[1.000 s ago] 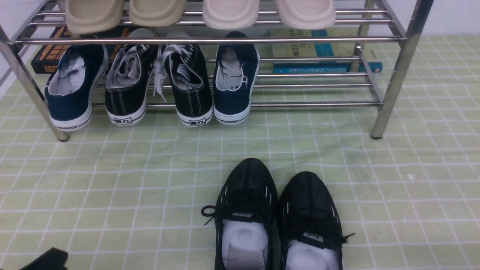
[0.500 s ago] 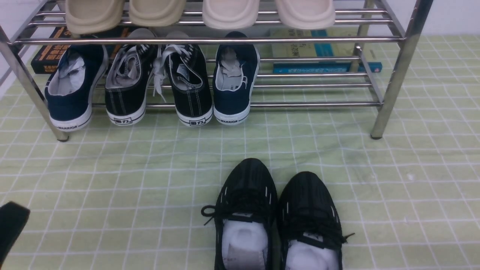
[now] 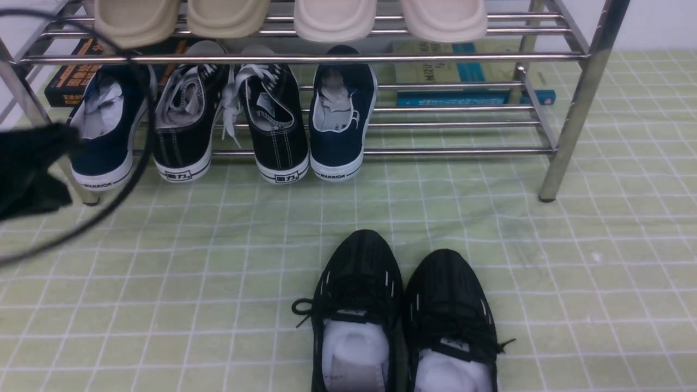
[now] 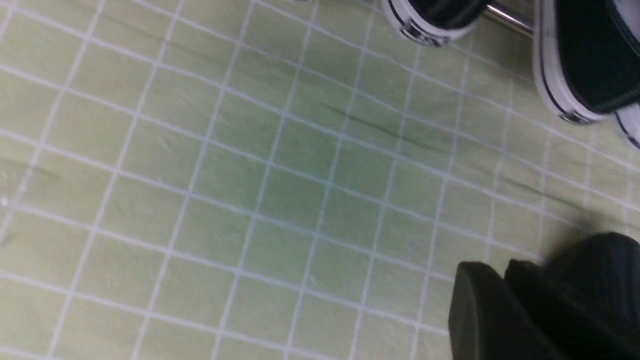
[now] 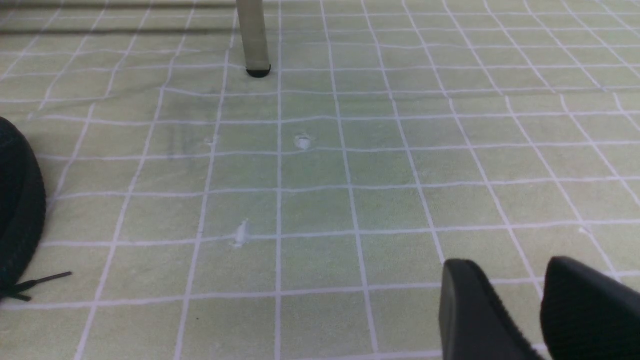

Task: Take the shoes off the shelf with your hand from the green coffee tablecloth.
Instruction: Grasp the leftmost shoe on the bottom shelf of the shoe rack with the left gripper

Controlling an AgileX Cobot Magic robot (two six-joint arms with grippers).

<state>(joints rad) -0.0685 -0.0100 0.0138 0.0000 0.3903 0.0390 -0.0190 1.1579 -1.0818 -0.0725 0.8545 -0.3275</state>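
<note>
Left bulky black robot hand (image 4: 502,272) hovers at 9 o'clock over pale green grid-lined tablecloth (image 3: 218,245), empty; fingers (image 4: 475,310) nearly together, can't tell if closed. Black canvas lace-up sneakers (image 3: 275,130) w/ white soles sit heels out on lower tier of shiny chrome tube shelf (image 3: 577,98), approx 11 o'clock, between navy slip-ons (image 3: 340,120).

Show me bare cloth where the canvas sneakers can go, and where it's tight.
Free: the strip of pale green gridded tablecloth left of the black mesh trainers, and the patch right of them, in front of the chrome rack. Crowded: the lower tier's left half, black canvas sneakers between navy slip-ons.
</note>
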